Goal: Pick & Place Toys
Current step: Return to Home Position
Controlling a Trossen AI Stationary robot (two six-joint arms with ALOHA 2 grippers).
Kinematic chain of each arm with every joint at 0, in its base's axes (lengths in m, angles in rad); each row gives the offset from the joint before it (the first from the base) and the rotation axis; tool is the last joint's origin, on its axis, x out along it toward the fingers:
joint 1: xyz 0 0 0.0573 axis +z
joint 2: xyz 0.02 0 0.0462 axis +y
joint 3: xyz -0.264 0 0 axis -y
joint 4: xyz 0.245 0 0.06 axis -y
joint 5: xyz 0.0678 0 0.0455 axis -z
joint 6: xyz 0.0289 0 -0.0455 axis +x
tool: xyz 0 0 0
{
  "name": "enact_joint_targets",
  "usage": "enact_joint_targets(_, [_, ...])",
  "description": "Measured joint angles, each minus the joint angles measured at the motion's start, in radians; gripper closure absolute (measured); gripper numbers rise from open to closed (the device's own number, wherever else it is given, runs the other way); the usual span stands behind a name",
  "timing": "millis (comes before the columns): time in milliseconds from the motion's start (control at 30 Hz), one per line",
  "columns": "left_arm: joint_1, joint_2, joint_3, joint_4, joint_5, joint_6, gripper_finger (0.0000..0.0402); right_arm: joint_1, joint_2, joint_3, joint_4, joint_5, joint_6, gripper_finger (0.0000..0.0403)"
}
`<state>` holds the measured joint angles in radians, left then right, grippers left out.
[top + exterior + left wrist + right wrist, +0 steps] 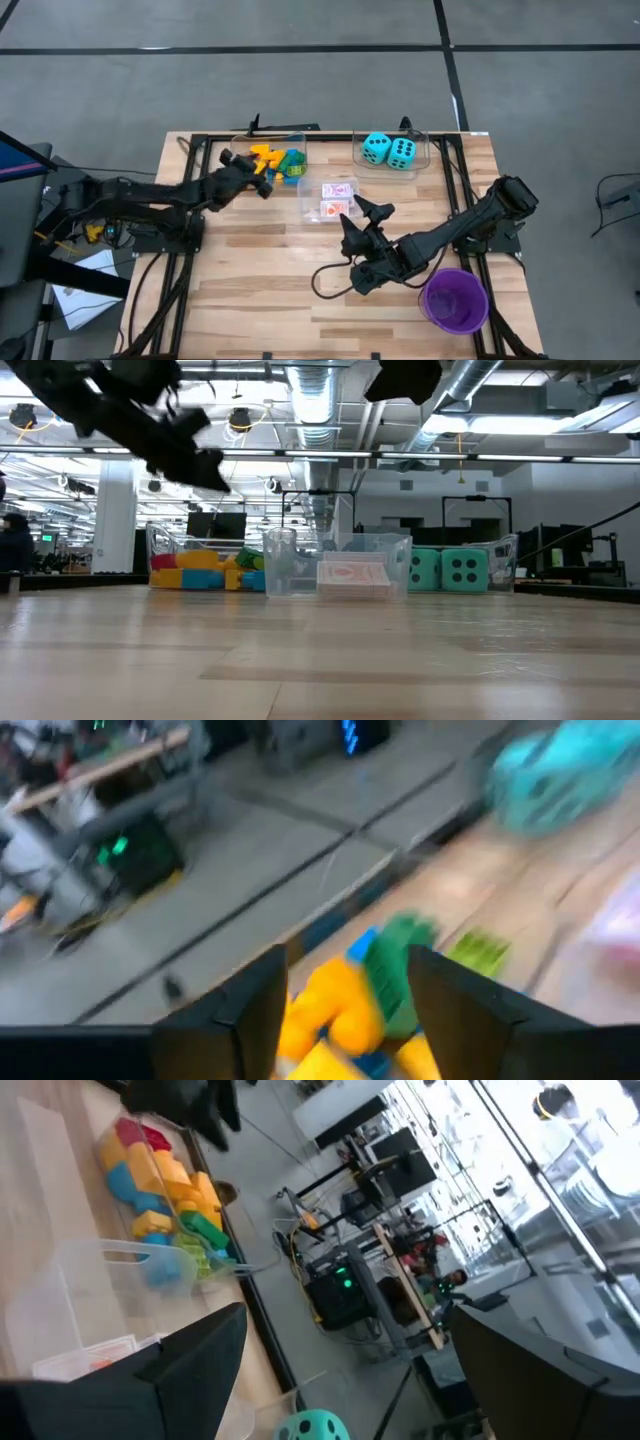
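In the left wrist view the bricks (345, 1010) are a blur of yellow, blue and green, uncountable; the dice (565, 775) smear to turquoise, dots unreadable; the right wrist view's edge cuts one die (312, 1427); the low view's top edge cuts the left arm (130, 420) and right arm (405, 378).

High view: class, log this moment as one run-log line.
left gripper open, raised beside bricks | right gripper open, near card packs | dice in bin

Wooden table (250, 295): clear bins (280, 565), purple cup (455, 300)
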<state>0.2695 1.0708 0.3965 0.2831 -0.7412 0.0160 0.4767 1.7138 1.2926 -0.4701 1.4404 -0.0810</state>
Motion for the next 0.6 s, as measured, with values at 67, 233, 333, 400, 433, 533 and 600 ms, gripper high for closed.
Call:
enact_joint_targets(67, [-0.03,-0.074,0.0,0.005,0.002,0.008,0.0228,-0.003,-0.004,0.0,-0.047,0.002,0.064,0.0061])
enact_joint_targets(233, [-0.053,-0.29,-0.038,-0.004,0.121,0.001,0.0347,-0.007,-0.002,0.0,-0.169,0.001,0.192,0.0061])
enact_joint_targets(333, [-0.022,-0.398,-0.107,0.003,0.342,-0.022,0.039,-0.011,-0.002,0.0,-0.205,0.001,0.242,0.0061])
enact_joint_targets(400, [0.016,-0.446,-0.149,0.029,0.453,-0.038,0.0389,-0.016,-0.002,0.0,-0.206,0.001,0.247,0.0061])
enact_joint_targets(433, [0.037,-0.456,-0.17,0.046,0.497,-0.045,0.0391,-0.016,-0.002,0.0,-0.206,0.001,0.247,0.0061])
enact_joint_targets(533, [0.094,-0.453,-0.219,0.094,0.625,-0.084,0.0399,-0.026,-0.002,0.004,-0.203,-0.001,0.248,0.0061])
enact_joint_targets(600, [0.108,-0.435,-0.247,0.13,0.725,-0.122,0.0399,-0.034,-0.002,0.012,-0.199,-0.017,0.251,0.0061])
